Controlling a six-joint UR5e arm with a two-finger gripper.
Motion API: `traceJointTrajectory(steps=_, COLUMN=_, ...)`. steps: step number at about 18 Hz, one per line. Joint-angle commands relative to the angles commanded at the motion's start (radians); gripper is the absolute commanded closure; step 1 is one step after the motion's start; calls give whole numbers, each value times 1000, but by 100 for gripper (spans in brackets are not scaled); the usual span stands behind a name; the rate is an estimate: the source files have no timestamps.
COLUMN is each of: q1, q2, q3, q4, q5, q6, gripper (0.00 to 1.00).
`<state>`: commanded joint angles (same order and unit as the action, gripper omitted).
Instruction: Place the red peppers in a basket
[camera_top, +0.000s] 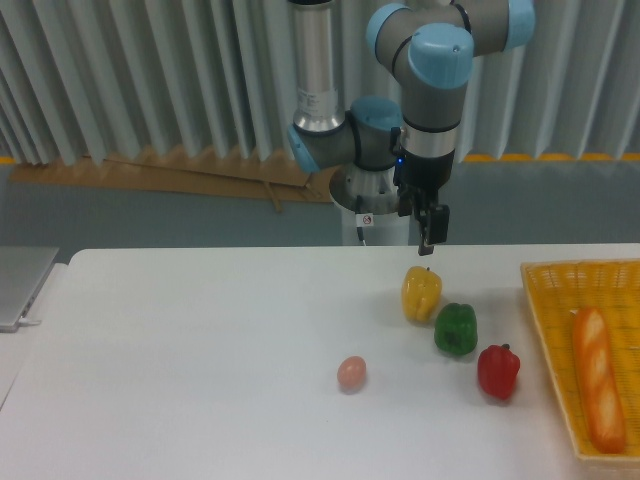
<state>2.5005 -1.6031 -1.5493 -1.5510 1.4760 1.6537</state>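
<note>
Red pepper (498, 371): resting on the table (180, 360) at near right, apart from the gripper (431, 226), which hangs well above the far side, over the yellow pepper (421, 293). Finger state: cannot tell, too small and dark to resolve. Judged light, rigid-skinned, glossy and likely slippery; rounded lobes liable to roll or squirt out under an off-centre pinch. Best taken across the widest part of the body, from above, clear of the short green stem. Green pepper (456, 329) just beside it to the far left, crowding that flank; closing direction to be chosen accordingly. Small pinkish egg-like item (351, 373) well apart to the left. Basket (545, 320) near, to the right, already holding a bread loaf (598, 378); bare mesh remaining on its left side.
</note>
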Motion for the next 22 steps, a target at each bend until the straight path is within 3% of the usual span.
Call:
traceJointTrajectory(steps=15, q1=3, q2=-5, q3=14, q4=5, q5=7, q6=12, gripper=0)
traceJointTrajectory(steps=19, q1=0, q2=-1, q3=15, q4=6, q5=113, q6=15, gripper=0)
traceJointTrajectory(steps=22, q1=0, q2=-5, q3=15, q4=31, q5=127, q6=23, gripper=0)
